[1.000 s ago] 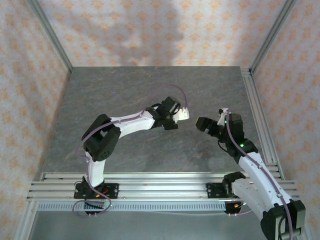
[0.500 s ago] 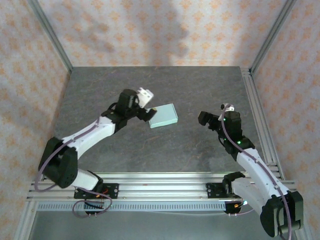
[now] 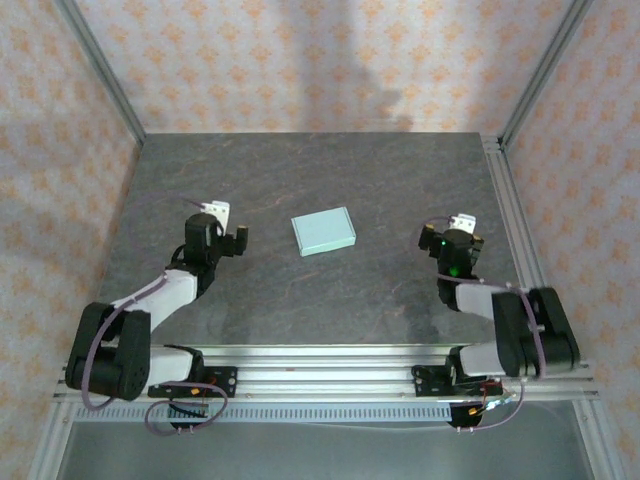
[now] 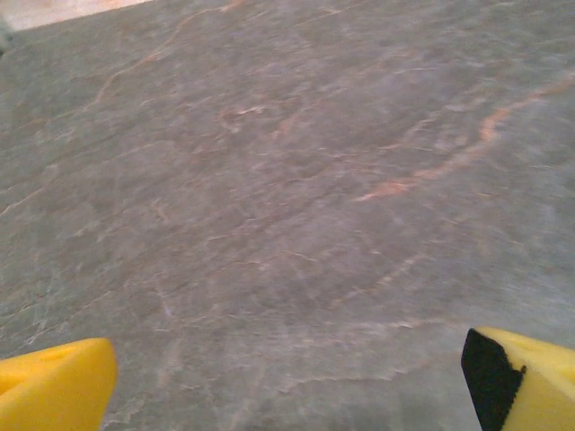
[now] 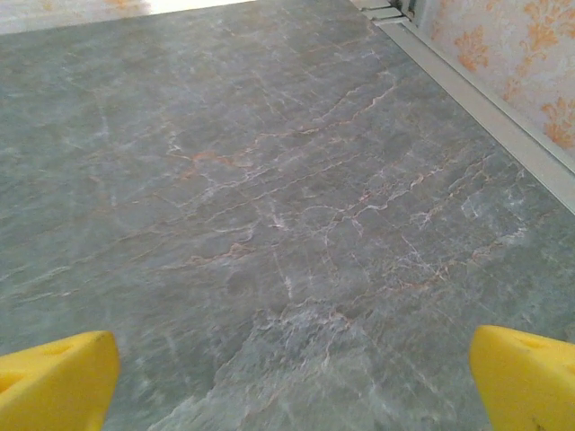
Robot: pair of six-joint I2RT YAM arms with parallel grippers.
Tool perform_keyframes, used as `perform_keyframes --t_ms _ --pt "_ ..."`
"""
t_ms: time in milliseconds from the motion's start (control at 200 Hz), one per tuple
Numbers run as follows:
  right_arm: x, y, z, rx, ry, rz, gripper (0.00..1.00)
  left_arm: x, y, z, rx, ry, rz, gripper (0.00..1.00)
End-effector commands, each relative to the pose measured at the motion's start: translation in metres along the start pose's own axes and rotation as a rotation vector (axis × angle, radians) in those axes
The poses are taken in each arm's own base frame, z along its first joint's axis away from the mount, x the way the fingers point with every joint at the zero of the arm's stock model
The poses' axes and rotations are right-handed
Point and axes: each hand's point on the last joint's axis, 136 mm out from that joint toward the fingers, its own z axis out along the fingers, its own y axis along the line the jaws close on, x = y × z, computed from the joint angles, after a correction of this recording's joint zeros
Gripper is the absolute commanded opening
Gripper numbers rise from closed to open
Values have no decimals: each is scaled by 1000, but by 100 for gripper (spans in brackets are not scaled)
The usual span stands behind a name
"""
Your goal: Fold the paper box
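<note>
— Where does the paper box (image 3: 323,231) lie?
— Flat at mid-table (image 3: 300,300), between the arms and touching neither. Its long axis runs left to right, the right end slightly farther.
— And the jaws?
— Left gripper (image 3: 226,228) and right gripper (image 3: 450,240) both gape wide, empty. The box sits right of the left one, seemingly the nearer.

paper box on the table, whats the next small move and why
Probably none, just keep both arms parked: the paper box lies closed as a flat rectangle on the table, clear of both arms, and the left gripper and right gripper stand open and empty.
</note>
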Motion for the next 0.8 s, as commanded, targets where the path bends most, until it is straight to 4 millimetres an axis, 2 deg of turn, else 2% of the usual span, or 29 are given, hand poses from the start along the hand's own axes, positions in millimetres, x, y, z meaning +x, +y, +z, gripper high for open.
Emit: perform_keyframes --t_ms 0,175,275,355,796 --pt "-27 7 13 -26 -140 16 99 -21 12 13 -11 -127 -115 100" --pt "-24 9 17 -54 -125 26 100 0 18 28 -46 -127 -157 100" --pt "-23 12 23 -64 -82 18 100 0 24 28 -69 -128 -174 100" --pt "-23 4 27 -70 -60 62 99 1 24 28 -70 -128 -174 100" --pt "-24 3 27 -74 -67 72 100 0 24 29 -71 -128 -172 100"
